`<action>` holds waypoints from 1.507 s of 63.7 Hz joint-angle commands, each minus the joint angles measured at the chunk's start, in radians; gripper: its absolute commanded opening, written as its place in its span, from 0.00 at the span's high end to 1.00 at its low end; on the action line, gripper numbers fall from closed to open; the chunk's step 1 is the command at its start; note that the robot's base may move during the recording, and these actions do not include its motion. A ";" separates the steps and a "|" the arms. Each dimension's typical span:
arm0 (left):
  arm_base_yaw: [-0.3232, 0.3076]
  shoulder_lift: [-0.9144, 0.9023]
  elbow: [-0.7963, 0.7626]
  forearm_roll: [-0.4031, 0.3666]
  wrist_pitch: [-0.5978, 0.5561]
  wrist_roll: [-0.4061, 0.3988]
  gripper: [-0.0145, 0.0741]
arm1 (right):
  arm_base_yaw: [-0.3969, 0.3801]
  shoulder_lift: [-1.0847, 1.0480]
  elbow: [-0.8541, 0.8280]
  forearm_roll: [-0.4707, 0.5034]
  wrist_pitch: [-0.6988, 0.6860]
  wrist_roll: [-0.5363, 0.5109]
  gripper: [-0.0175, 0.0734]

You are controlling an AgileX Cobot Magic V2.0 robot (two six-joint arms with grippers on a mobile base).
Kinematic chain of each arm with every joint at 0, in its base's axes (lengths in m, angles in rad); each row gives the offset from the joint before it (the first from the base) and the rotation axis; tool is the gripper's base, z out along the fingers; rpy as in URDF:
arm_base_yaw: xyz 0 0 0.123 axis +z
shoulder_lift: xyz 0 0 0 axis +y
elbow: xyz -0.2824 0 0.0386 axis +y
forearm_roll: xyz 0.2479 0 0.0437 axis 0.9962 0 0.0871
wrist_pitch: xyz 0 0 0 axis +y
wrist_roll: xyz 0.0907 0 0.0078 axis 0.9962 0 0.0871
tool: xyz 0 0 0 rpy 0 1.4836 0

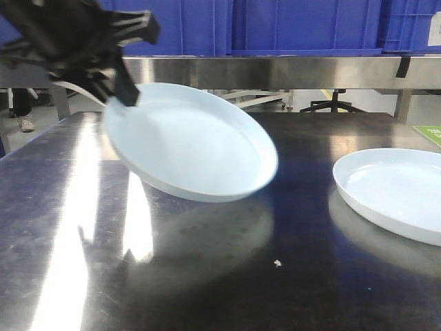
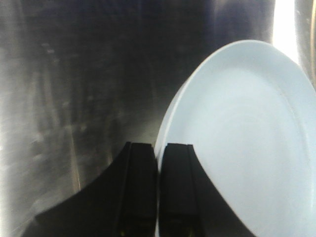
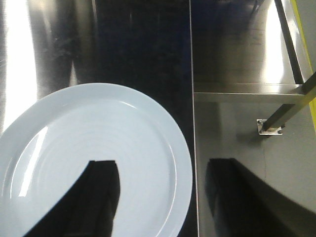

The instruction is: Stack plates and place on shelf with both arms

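One pale blue-white plate hangs tilted above the dark steel table, its lower edge close to the surface. My left gripper is shut on its upper left rim. In the left wrist view both black fingers pinch the rim of this plate, with the left gripper closed tight. The other plate lies flat at the table's right side. My right gripper hovers open above that plate, one finger over its bowl, the other past the table edge.
A steel shelf beam runs along the back with blue crates on it. The table's right edge lies just beside the flat plate, with a lower steel frame beyond. An office chair base stands behind.
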 commanded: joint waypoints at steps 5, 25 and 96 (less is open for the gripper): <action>-0.021 0.048 -0.085 -0.002 -0.063 -0.002 0.72 | -0.001 -0.007 -0.037 -0.007 -0.054 -0.010 0.26; -0.021 0.129 -0.102 0.030 -0.053 -0.002 0.67 | -0.001 -0.007 -0.037 -0.007 -0.054 -0.010 0.26; 0.512 -0.514 0.288 0.103 -0.121 -0.015 0.73 | -0.001 -0.007 -0.037 -0.007 -0.055 -0.010 0.26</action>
